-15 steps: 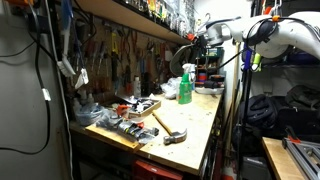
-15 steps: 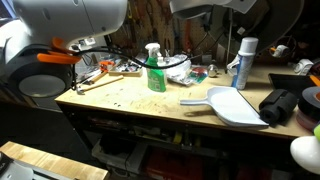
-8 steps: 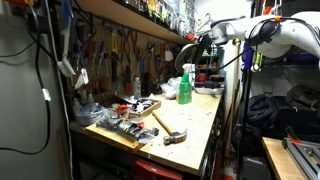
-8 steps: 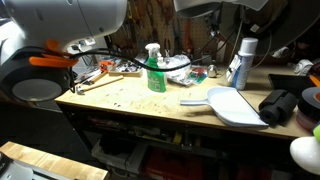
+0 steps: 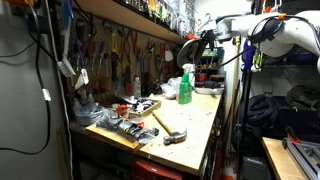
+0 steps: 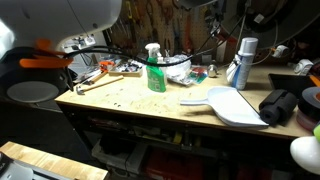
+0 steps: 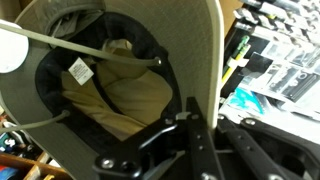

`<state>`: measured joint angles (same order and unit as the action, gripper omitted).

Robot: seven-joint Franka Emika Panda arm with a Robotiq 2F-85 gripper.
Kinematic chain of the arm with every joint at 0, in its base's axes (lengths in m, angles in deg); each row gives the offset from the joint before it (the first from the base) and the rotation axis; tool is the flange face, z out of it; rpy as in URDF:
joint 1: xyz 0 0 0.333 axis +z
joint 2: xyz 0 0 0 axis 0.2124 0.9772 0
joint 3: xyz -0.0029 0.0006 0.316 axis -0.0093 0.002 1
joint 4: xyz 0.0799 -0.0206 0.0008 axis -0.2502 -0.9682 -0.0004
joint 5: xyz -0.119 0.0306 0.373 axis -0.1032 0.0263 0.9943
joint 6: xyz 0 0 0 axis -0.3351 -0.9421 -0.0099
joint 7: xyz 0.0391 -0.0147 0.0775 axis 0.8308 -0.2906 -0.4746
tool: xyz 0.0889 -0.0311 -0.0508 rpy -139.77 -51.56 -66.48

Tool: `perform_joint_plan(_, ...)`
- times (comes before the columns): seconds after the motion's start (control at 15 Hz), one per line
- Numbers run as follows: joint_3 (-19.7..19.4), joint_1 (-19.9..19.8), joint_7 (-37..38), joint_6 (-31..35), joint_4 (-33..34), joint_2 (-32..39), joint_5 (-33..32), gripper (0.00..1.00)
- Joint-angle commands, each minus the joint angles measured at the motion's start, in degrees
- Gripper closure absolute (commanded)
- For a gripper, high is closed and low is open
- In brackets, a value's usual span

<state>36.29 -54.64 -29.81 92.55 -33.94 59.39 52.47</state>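
Your arm (image 5: pixel 290 35) reaches in high from the right of an exterior view. The elbow is bent near the top edge and the forearm runs level towards the shelves at the back of the counter (image 5: pixel 200 115). At its end the wrist points roughly level and away from the base, and the gripper (image 5: pixel 203 45) hangs well above the counter, up at shelf height. In an exterior view from the opposite side, only the arm's big white and orange near links (image 6: pixel 60 20) show, filling the upper left corner; the wrist is cut off by the top edge.

In the wrist view the gripper (image 7: pixel 193 118) comes up from the bottom edge, and your jaws are drawn together, their tips meeting right at the outer edge of the brim of a hat (image 7: pixel 110 95). They pinch the fabric. The hat fills most of that view, its open underside facing the camera: grey brim, tan lining, a white label (image 7: pixel 80 70) inside and a pale cord (image 7: pixel 90 52) stretched across the opening.

Well below the gripper, on the counter, a green spray bottle (image 5: pixel 185 86) stands upright, with a hammer (image 5: pixel 168 128) lying nearer the front edge. In an exterior view the same bottle (image 6: pixel 154 68) stands left of a grey dustpan (image 6: pixel 232 105) and a white spray can (image 6: pixel 243 62)
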Motion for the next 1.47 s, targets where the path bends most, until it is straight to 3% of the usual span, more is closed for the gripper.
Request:
perform_joint_plan(0.0, 3.3, -3.4, -1.1, -7.6, -0.3, -1.3, 2.8, 0.99)
perform_joint_plan(0.73, 4.1, -11.7, 0.6, -33.0, -2.4, -5.8, 2.6, 0.99)
perform_joint_plan(1.4, 4.5, -16.7, 6.6, -45.6, -3.4, -9.2, 3.8, 0.99)
